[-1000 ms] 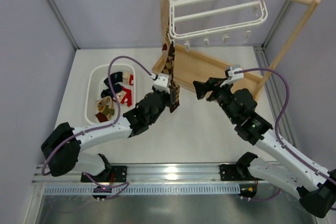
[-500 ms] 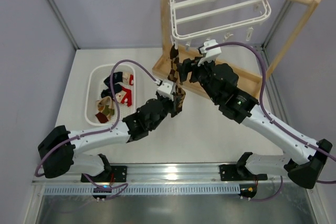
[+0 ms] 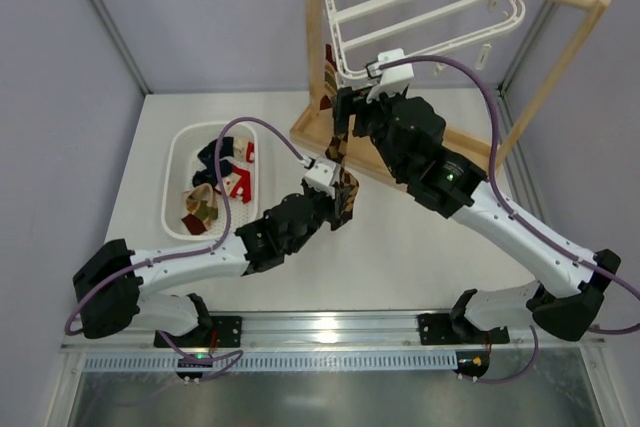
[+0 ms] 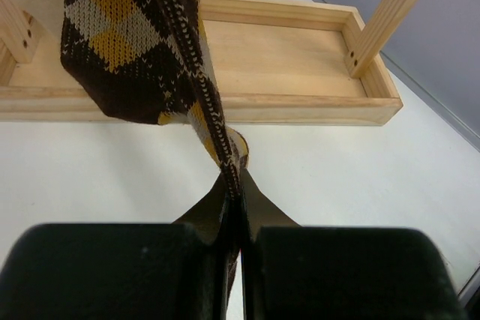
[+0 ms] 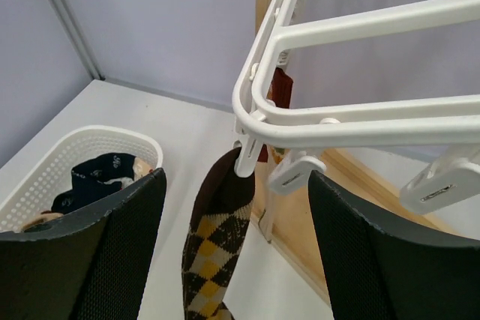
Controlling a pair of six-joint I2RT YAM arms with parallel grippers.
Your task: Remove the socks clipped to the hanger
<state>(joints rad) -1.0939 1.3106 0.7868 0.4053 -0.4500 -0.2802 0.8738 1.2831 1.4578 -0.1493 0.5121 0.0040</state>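
Observation:
The brown-black argyle sock (image 3: 338, 152) hangs from a clip (image 5: 247, 157) at the near left corner of the white hanger (image 3: 420, 7). My left gripper (image 3: 343, 190) is shut on the sock's lower end and holds it taut (image 4: 238, 207). The sock (image 4: 127, 35) stretches up from those jaws. My right gripper (image 3: 346, 107) is open just below the hanger's corner. In the right wrist view its fingers (image 5: 112, 252) stand wide either side of the sock (image 5: 217, 237) and the clip, touching neither. A dark red piece of fabric (image 5: 281, 88) hangs behind the hanger (image 5: 360, 121).
The wooden rail stand's base tray (image 3: 400, 137) lies under the hanger and also shows in the left wrist view (image 4: 285, 58). A white slotted basket (image 3: 180, 147) at the left holds several socks; its rim (image 5: 82, 136) shows in the right wrist view.
My right arm has swung up and left from mid-table to the hanger's corner by the clip. The hanger has tilted. My left gripper keeps hold of the argyle sock.

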